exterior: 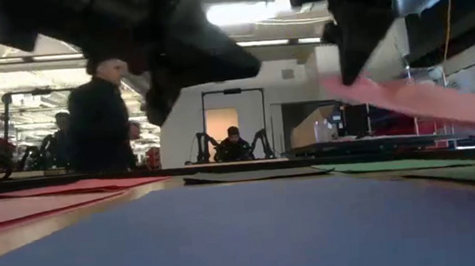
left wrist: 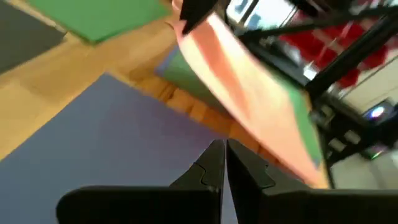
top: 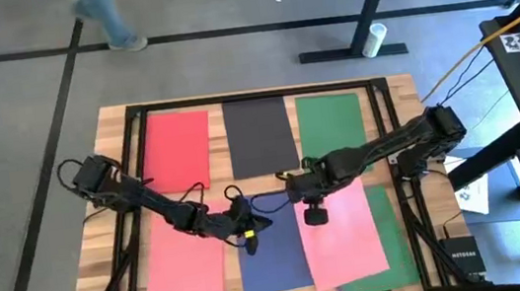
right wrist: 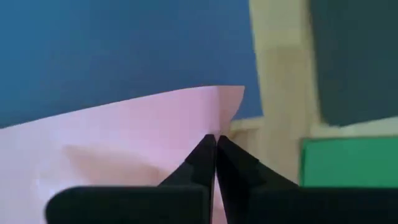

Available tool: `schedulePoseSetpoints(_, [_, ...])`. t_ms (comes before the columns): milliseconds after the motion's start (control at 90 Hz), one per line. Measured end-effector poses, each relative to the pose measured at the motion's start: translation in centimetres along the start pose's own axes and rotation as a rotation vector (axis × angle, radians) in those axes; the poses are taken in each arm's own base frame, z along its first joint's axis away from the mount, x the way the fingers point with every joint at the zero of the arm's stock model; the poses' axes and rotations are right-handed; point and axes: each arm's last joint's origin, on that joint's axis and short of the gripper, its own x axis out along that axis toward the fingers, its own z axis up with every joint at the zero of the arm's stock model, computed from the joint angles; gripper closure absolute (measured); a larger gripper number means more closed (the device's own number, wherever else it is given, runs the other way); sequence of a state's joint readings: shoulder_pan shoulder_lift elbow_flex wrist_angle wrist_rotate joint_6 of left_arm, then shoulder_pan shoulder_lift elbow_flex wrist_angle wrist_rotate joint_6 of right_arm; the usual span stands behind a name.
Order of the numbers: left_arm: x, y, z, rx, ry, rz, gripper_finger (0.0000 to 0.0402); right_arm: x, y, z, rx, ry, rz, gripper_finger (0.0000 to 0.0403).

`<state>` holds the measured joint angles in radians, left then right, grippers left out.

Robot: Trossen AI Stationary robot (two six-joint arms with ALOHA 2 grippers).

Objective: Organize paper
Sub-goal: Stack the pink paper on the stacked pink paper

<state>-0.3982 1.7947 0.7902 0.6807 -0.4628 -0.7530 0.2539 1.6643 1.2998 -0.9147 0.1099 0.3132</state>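
we log the right gripper (right wrist: 215,140) clamped on the pink sheet (top: 341,235), lifted beside the blue sheet (top: 271,253), which part-hides a green sheet (top: 391,239); left gripper (left wrist: 225,149) closed, empty, above the blue.

Both arms inward, jaws closed.

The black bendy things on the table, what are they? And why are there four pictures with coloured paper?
They are two robot arms, each ending in a two-finger gripper. One camera looks straight down on the wooden table, one sits at table height, and one rides on each wrist.

On the table lie a red sheet, a black sheet, a green sheet, a pink sheet and a blue sheet.

The right gripper is pinched shut on the corner of another pink sheet and lifts that end off the table. A second green sheet peeks out under it. The left gripper is shut and empty, above the blue sheet.
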Motion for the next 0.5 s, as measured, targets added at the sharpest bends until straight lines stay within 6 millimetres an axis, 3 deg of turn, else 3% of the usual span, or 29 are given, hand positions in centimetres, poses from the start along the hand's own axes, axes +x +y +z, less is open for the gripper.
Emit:
schedulePoseSetpoints(189, [1.4, 0.4, 0.8, -0.115, -0.075, -0.157, 0.0402, -1.8, 1.4, 0.9, -0.004, -0.089, -0.036, 0.0402])
schedulePoseSetpoints(367, [1.9, 1.1, 0.9, -0.168, -0.080, -0.146, 0.0398, -2.2, 2.3, 0.7, -0.013, -0.109, -0.055, 0.0402])
schedulePoseSetpoints(500, [2.0, 1.3, 1.1, -0.163, -0.094, -0.135, 0.0375, -2.2, 2.5, 0.7, -0.008, -0.120, -0.057, 0.0402])
